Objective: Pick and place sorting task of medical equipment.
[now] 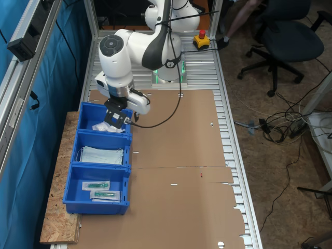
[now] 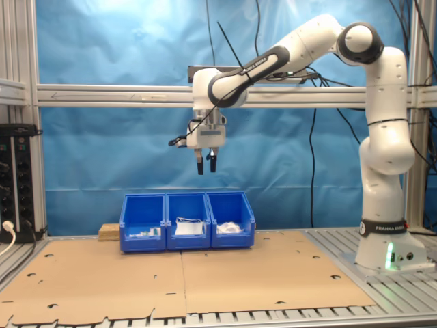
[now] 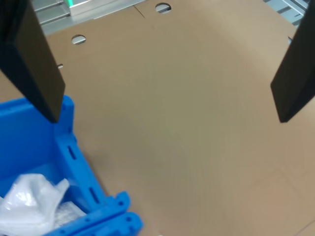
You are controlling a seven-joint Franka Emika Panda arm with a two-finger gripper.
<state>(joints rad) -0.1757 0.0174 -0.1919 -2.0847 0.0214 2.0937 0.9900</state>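
Observation:
The medical equipment, white pads in clear wrappers (image 1: 107,127), lies in the blue bin (image 1: 88,113) nearest the robot base, the end bin (image 2: 231,208) at the second exterior view's right. The wrist view catches a crumpled wrapper (image 3: 29,206) inside that bin's corner (image 3: 74,147). My gripper (image 1: 115,119) hangs high above the bin's inner edge (image 2: 206,166). It is open, and nothing sits between its black fingers (image 3: 34,64), with bare cardboard showing under the gripper (image 3: 168,117).
Three blue bins stand in a row at the cardboard mat's edge (image 1: 176,155). The middle bin holds pale-blue masks (image 1: 101,154), the far one green-tipped packets (image 1: 98,189). A wooden board (image 1: 59,212) lies under the bins. Aluminium frame posts (image 2: 13,102) and a blue curtain stand behind.

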